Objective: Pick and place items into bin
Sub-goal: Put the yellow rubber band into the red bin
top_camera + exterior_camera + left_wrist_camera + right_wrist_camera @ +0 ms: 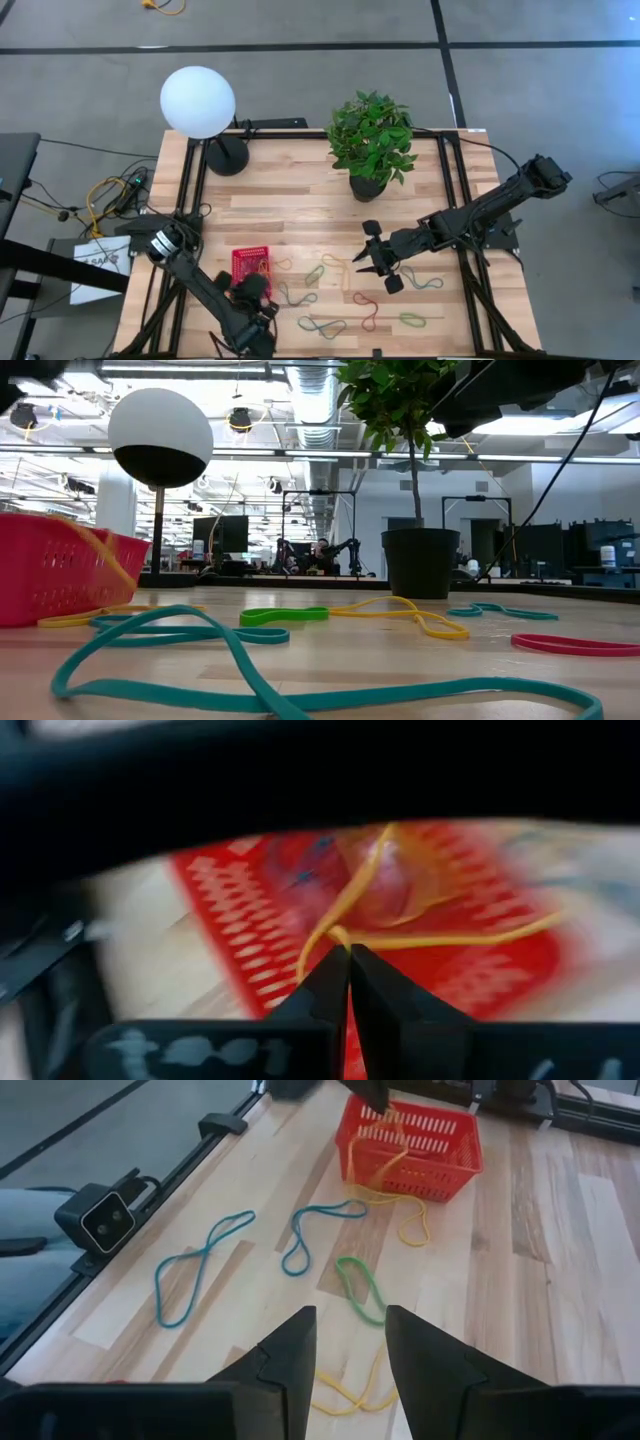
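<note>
The red mesh bin [251, 264] stands on the table at the near left. My left gripper [349, 956] hovers over it, shut on a yellow band [372, 1155]; in the high view it is the dark shape [251, 288] at the bin's near side. Loose bands lie flat on the wood to the bin's right: blue [320, 1230], a second blue [185, 1275], green [360, 1285], yellow [345, 1392] and red [366, 310]. My right gripper [350, 1350] hangs open above the green and yellow bands, touching nothing. My left gripper pinches the yellow band's upper bend [340, 934] between its two fingertips, coming from above at a slant. The band hangs slack below the fingers, across the bin's wall [352, 1175]. Its lower loop [415, 1230] rests on the table beside the bin.
A potted plant [371, 140] stands at the far middle of the table and a lamp with a white globe [198, 102] at the far left. Black rails run along both table sides. A small camera [103, 1223] sits at the near edge.
</note>
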`<state>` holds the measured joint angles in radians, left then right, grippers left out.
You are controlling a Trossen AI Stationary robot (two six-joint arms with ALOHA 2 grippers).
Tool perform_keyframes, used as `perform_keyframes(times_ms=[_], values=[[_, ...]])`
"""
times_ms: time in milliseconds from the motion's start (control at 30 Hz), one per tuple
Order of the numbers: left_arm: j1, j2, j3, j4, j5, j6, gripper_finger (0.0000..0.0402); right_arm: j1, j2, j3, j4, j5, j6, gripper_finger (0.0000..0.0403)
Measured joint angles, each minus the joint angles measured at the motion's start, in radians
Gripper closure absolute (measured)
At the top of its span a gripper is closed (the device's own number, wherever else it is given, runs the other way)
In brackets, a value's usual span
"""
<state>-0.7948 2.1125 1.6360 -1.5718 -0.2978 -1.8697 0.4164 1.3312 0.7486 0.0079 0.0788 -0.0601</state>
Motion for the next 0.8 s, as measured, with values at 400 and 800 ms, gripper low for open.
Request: perform_keyframes(times_ms=[400,800], values=[[0.003,0.000,-0.073,0.044,0.027,0.081,0.0375,0.000,0.000,0.000,0.000,0.000,0.000,0.0284],[0.006,0.000,-0.019,0.050,-0.016,0.066,0.0279,0.000,0.000,0.000,0.000,0.000,0.000,0.0284]])
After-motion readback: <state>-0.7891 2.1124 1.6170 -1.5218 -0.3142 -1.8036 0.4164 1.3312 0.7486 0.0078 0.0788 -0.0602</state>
